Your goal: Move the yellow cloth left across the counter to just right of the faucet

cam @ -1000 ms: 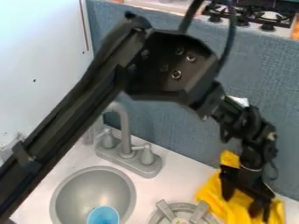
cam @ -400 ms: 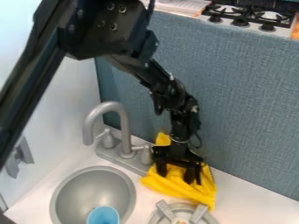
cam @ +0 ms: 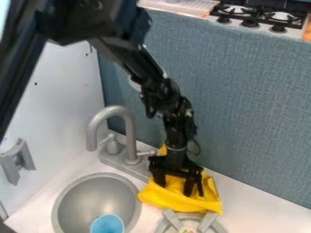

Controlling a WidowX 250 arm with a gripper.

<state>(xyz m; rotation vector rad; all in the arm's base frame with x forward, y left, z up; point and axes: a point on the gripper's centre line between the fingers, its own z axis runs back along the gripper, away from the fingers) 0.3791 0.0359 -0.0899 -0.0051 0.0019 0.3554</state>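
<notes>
Overhead at a slant, the camera view has my black arm [cam: 126, 54] coming in from the upper left, with my gripper [cam: 177, 189] hanging down over the white counter [cam: 249, 200], close to its back edge, where it meets the blue-grey panel [cam: 243, 100]. My gripper is open: its two fingers stand apart on the yellow cloth [cam: 176, 203], with part of the cloth showing between them. I cannot tell how firmly they press on it.

The cloth lies bunched on the counter along the back edge, just to the right of the grey faucet [cam: 128, 132]. Its left end comes near the rim of the round grey sink [cam: 137, 191], and its front side is right by the grey burner [cam: 163, 225]. The faucet stands near the counter's back left corner, behind the sink. Inside the sink, at its front, I have a blue cup [cam: 108, 225]. A grey bracket [cam: 23, 157] sits on the white side wall [cam: 61, 100], beyond the counter's left edge.
</notes>
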